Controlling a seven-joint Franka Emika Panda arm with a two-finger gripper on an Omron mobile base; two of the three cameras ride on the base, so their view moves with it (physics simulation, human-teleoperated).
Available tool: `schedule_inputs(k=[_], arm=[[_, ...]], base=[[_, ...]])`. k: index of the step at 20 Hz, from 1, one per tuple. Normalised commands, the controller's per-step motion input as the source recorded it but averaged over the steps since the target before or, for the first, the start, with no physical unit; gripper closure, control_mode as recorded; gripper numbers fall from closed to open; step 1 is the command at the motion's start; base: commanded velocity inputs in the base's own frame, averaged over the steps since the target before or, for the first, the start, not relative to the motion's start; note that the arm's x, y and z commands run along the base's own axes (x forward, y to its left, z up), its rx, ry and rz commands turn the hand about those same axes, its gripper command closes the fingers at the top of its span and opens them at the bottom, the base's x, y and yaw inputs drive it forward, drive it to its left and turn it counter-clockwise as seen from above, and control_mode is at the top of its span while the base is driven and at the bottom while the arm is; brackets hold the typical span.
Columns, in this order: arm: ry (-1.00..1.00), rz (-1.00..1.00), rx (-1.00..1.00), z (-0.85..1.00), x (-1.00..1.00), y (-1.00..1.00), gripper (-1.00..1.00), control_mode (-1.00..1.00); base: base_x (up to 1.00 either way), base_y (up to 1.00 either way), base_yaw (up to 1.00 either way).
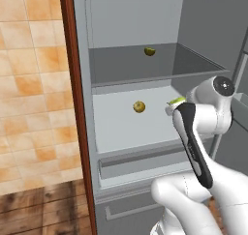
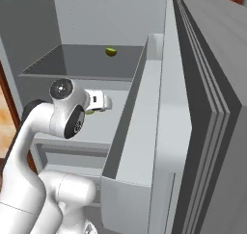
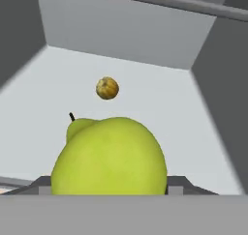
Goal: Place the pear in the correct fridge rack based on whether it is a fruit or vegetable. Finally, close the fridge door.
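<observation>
Presently the two-finger gripper (image 3: 109,188) pinches the bright yellow-green pear (image 3: 109,156), stem forward, just short of the dull yellow-brown fruit (image 3: 107,88) on the pale whitish shelf (image 3: 160,103).

Flat, even rendered light, sharp throughout, no glare or blur, with only soft shading inside the fridge.

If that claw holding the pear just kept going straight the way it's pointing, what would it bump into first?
Probably the small yellow-brown fruit on the pale shelf, which sits almost dead ahead of the claw and its pear. Depth is hard to judge; if it passes beside it, the fridge's back wall comes next.
</observation>
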Motion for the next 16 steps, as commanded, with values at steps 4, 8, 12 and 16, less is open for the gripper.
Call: schedule_inputs(k=[4,8,12,16], arm=[[-0.15,-0.05,0.0,1.0,0.26,0.17,1.0,-1.0],[-0.06,-0.07,0.0,0.99,0.24,0.22,1.0,-1.0],[-0.21,-0.03,0.0,0.81,0.21,0.06,1.0,-1.0],[-0.16,0.0,0.09,0.49,0.46,0.0,1.0,-1.0]], base=[[0.0,0.0,0.0],[0.0,0.0,0.0],[0.0,0.0,0.0],[0.0,0.0,0.0]])
